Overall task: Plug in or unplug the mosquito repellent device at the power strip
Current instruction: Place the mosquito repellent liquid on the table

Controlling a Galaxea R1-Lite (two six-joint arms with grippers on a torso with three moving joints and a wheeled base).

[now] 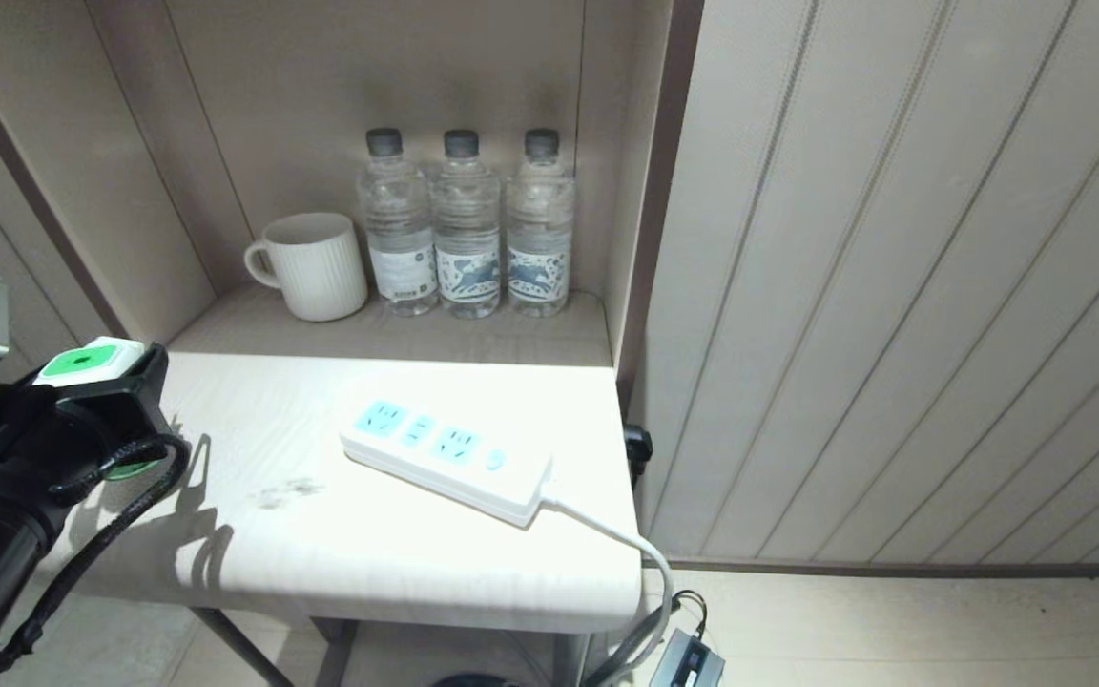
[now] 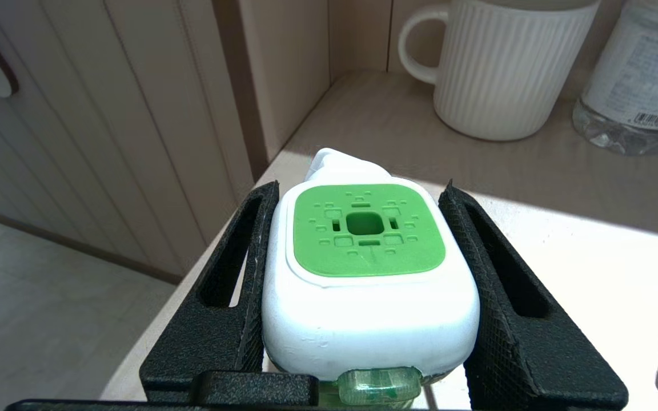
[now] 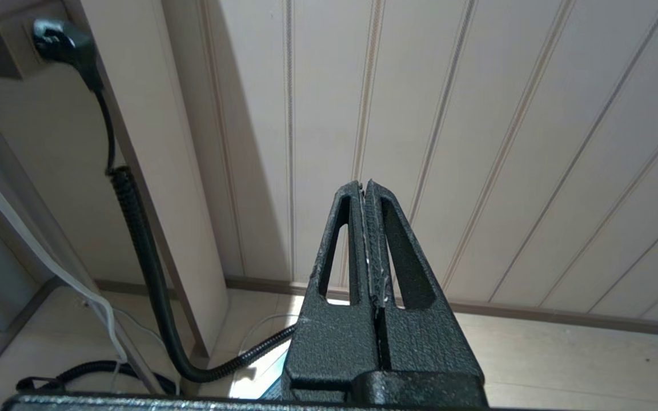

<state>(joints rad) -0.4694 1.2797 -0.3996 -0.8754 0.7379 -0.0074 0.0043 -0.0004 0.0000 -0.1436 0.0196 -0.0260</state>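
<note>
Device point(image 2: 363, 268) pinched by left tool point(image 2: 363, 297) across white head sides, held above counter point(image 1: 397, 534) left edge, well apart from power strip point(image 1: 449, 460); likely light, rigid, slick plastic. Right tool point(image 3: 368, 228) pressed together, parked low

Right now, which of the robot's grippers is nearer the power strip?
Left. The left gripper holds the mosquito repellent device over the table's left edge, beside the power strip. The right gripper hangs shut below table level, facing the wall.

Power strip point(image 1: 445, 458) on table point(image 1: 321, 553); mug point(image 1: 313, 264) probably behind.
</note>
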